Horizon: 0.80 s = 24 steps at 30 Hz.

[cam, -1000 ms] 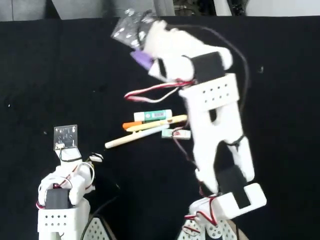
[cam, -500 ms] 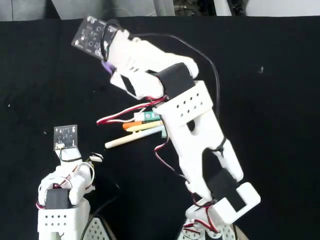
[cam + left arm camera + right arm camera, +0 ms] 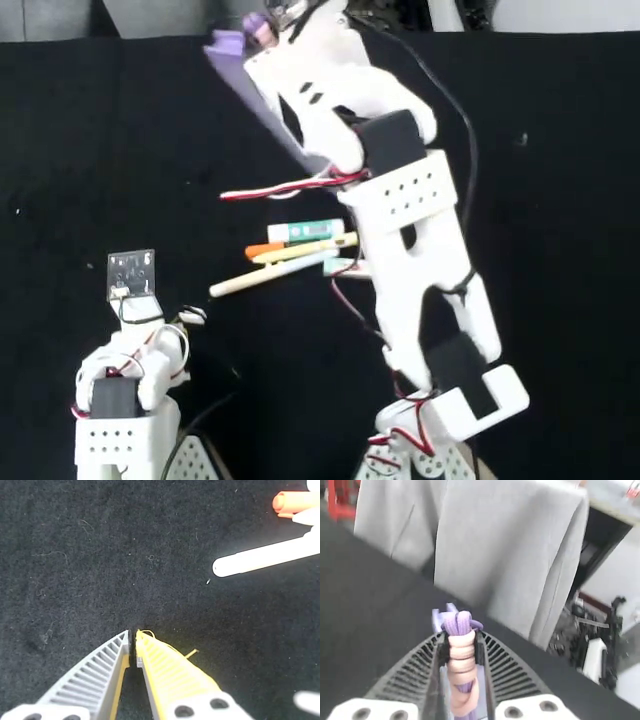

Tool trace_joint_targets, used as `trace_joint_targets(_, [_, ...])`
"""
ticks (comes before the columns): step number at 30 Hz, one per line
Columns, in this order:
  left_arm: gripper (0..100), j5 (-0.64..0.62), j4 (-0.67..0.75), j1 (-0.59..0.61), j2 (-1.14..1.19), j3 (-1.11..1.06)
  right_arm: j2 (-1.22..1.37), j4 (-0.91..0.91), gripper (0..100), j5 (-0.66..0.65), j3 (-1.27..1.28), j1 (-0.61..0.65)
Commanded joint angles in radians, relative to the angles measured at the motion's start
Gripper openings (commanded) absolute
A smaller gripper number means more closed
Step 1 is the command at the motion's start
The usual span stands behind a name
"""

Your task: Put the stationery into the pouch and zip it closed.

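My right gripper (image 3: 264, 24) is raised over the table's far edge, shut on the purple cord pull (image 3: 461, 652) of the purple pouch (image 3: 247, 78). The pouch hangs slanted below it, off the cloth. The stationery lies mid-table: a green-capped stick (image 3: 305, 231), an orange marker (image 3: 264, 249), a yellow pen (image 3: 310, 246) and a white pen (image 3: 262, 277). My left gripper (image 3: 132, 636) is shut with nothing in it, low over the cloth at the near left. The white pen's tip (image 3: 260, 559) and the orange marker (image 3: 296, 502) lie just beyond it.
Black cloth covers the table (image 3: 90, 150). The right arm's white links (image 3: 415, 250) stretch over the right end of the stationery pile. Grey panels (image 3: 510, 550) stand behind the far edge. The left arm's base (image 3: 120, 420) sits at the near left.
The right arm swung left with the pouch, then came back to the right and lifted higher toward the far edge. The left arm has kept still.
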<state>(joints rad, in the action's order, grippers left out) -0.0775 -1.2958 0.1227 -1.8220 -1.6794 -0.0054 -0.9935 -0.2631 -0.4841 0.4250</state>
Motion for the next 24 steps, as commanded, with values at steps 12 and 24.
trace_joint_targets(12, [4, 0.0, 0.02, 0.004, -0.003, -0.021, 0.176, 0.348, 1.1, 0.192, 0.044, -0.086])
trace_joint_targets(24, [4, 0.0, 0.02, 0.004, -0.003, -0.021, 0.136, 0.265, 1.1, 0.252, 0.045, -0.17])
